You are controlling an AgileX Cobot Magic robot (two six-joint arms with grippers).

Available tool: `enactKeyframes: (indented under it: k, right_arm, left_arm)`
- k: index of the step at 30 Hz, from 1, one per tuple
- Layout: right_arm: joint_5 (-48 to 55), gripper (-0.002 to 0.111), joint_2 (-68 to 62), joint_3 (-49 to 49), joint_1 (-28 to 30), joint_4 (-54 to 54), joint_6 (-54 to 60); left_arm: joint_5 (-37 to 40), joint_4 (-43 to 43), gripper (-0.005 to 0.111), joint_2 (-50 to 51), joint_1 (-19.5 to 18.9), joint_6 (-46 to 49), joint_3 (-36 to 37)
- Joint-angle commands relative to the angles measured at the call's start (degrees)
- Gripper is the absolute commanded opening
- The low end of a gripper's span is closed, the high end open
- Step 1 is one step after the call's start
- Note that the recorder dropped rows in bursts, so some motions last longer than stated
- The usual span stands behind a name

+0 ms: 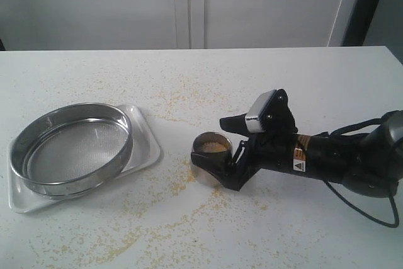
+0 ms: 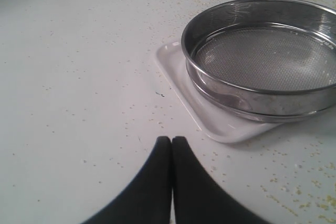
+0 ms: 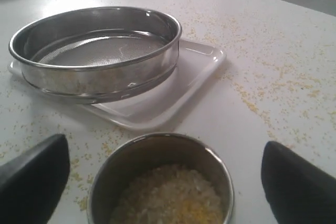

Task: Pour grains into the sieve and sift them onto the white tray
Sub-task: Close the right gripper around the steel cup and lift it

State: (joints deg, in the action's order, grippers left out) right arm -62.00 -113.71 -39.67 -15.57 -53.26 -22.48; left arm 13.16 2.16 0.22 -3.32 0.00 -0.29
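1. The bench (image 1: pixel 283 92) is wide and mostly open. Loose granules are scattered across its middle and front. Between the cup and the tray there is bare room for a carry, and nothing stands in that path.
2. The white tray (image 1: pixel 146 149) lies flat at the left side of the bench. Its low rim shows beyond the sieve on the side nearest the cup.
3. The sieve (image 1: pixel 124 154) sits on the tray, upright, and its mesh looks empty. Its steel wall is the edge to clear, so I judge the cup should go over that rim before it tips.
4. The right tool (image 3: pixel 164 179) is spread wide with one jaw on each side of the cup. The jaws appear to stand apart from the cup wall, so it has hold of nothing yet. To grip well, it should close squarely on the wall below the lip, so the cup neither slips nor tilts early.
5. The cup (image 1: pixel 204 171) stands upright near the bench's middle, just beside the tray's corner.
6. The left tool (image 2: pixel 171 142) is closed tight and empty, and it is held well above the bench near the tray's outer corner. It could steady the sieve for shaking.
7. The grains (image 3: pixel 168 192) lie heaped in the cup. A slow pour would suit them.
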Motion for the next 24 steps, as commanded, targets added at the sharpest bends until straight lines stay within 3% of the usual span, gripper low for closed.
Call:
enactKeyframes:
  k: [1, 24]
  right_arm:
    - [3.95, 0.092, 0.12, -0.25, -0.01, -0.92, 0.38]
    - [3.43, 0.091, -7.70, -6.31, -0.01, -0.16, 3.13]
  left_arm:
    - [-0.08, 0.60, 0.001, -0.22, 0.00, 0.00, 0.29]
    - [-0.08, 0.60, 0.001, -0.22, 0.00, 0.00, 0.29]
